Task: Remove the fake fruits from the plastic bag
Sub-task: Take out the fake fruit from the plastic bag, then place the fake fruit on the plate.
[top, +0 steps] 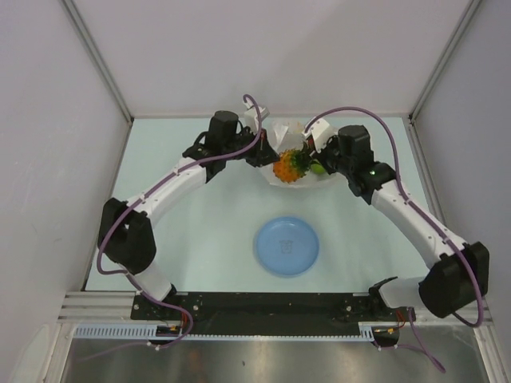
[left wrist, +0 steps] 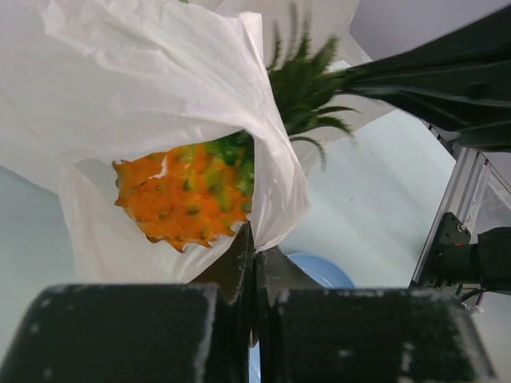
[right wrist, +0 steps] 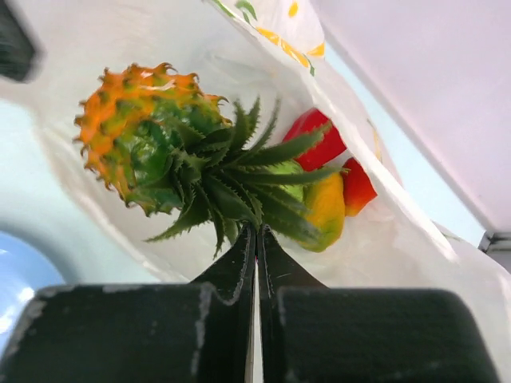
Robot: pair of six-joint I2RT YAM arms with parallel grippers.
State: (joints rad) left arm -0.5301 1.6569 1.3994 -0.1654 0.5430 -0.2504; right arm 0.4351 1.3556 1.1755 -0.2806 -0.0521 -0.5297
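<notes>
The orange plastic pineapple (right wrist: 136,120), its green crown pinched in the right gripper (right wrist: 255,239), wants a slow, straight pull while the left gripper (left wrist: 251,247), closed on the thin white plastic bag (left wrist: 144,72), steadies it.

Thin crinkly translucent white plastic bag (top: 277,134) at the far middle of the tabletop (top: 200,239), mouth open, orange pineapple (right wrist: 136,128) lying in the opening, green spiky crown pointing right, red pepper-like piece (right wrist: 319,144), yellow-orange mango (right wrist: 326,209) and green apple (top: 318,168) deeper inside at right
</notes>
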